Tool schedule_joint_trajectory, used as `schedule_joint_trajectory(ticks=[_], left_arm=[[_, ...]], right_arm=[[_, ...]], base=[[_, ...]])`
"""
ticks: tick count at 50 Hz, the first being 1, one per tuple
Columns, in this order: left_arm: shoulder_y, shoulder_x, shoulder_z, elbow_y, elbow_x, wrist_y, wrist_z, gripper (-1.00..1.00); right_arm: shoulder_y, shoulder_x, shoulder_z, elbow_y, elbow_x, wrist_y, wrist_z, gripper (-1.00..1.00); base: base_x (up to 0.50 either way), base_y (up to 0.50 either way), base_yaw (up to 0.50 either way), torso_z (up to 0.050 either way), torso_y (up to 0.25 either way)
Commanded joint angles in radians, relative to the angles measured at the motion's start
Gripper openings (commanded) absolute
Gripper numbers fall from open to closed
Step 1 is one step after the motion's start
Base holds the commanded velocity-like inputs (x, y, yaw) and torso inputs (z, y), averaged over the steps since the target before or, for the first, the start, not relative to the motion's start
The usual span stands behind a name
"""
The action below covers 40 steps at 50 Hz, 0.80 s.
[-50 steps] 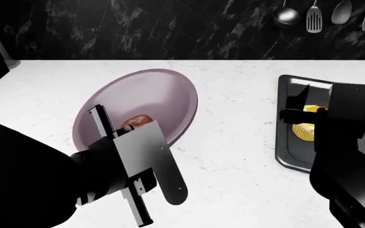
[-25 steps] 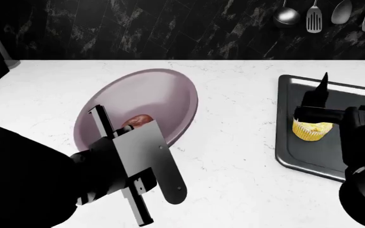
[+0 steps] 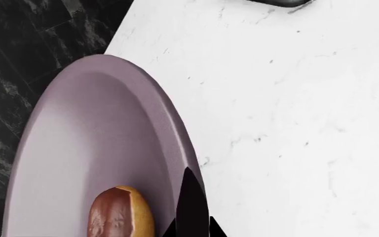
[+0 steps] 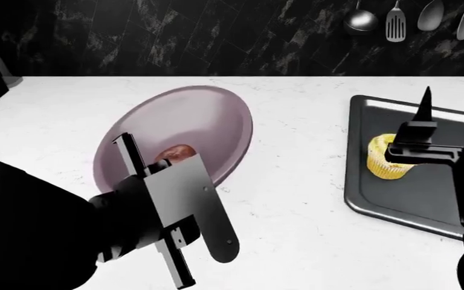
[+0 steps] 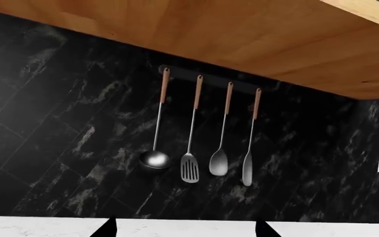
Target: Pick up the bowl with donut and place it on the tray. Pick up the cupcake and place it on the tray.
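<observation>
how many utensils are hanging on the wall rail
4, in a row on the rail under the wooden shelf in the right wrist view: a ladle, a slotted spatula, a spoon and a flat spatula. None seem hidden.

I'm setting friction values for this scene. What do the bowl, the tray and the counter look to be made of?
The bowl looks like matte glazed ceramic or plastic: even mauve-grey, with no sharp highlights. The tray looks like dark metal, since its raised rim catches bright glints. The countertop looks like polished white marble or a stone imitation, with fine grey veins. As these are renders, the materials are only a guess.
</observation>
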Motion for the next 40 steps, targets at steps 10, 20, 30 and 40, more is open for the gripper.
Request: schedule_joint_trajectory(ticks=[10,20,30,40], left_arm=[[-0.059,0.025,0.01,-0.008,-0.009,-0.01,-0.025,-1.0],[-0.107,0.033,0.019,-0.008,-0.058,-0.015,-0.054,-1.0],[-0.169,0.052,0.045,-0.019,-0.125,-0.027,-0.093,-1.0],[-0.229,0.069,0.069,-0.024,-0.186,-0.031,-0.124,-1.0]], right_arm=[[-0.012,0.016,0.017,-0.02,0.008,0.008,0.017,1.0],[-0.013,0.018,0.022,-0.018,0.01,0.008,0.019,1.0],[-0.011,0.017,0.02,-0.013,0.009,0.005,0.015,1.0],[-0.02,0.012,0.02,-0.005,0.001,-0.005,0.01,1.0]], base=[[0.0,-0.5,0.0,0.0,0.001],[0.0,-0.5,0.0,0.0,0.001],[0.0,-0.5,0.0,0.001,0.0],[0.0,-0.5,0.0,0.0,0.001]])
